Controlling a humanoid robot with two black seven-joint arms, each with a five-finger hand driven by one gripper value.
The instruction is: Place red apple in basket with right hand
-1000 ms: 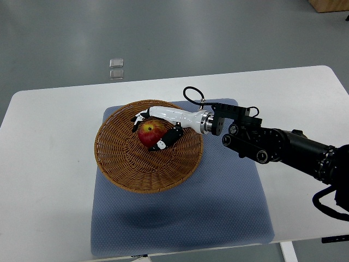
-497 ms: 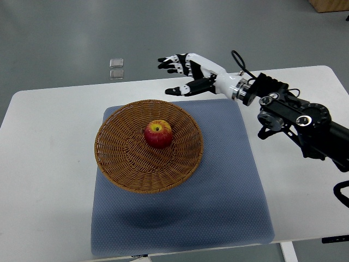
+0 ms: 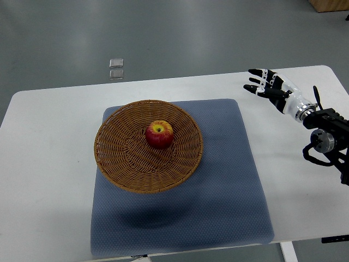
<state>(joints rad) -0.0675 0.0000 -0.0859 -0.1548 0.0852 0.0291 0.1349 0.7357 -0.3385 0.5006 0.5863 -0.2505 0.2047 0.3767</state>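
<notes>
Apple sits upright, stem dimple up, near the middle of the basket, which rests on the blue mat on the white table. From what I see, the placing is done. My right hand is over the far right part of the table, well apart from the basket, with its fingers spread and holding nothing. I see no left arm.

The step in hand, as I judge it, is clearing the arm away. To do it well I would lead the hand out toward the right edge, high above the table, with the fingers loose so nothing catches the wicker rim. The apple looks settled in the shallow dip of the weave, so I would avoid knocking the table.
</notes>
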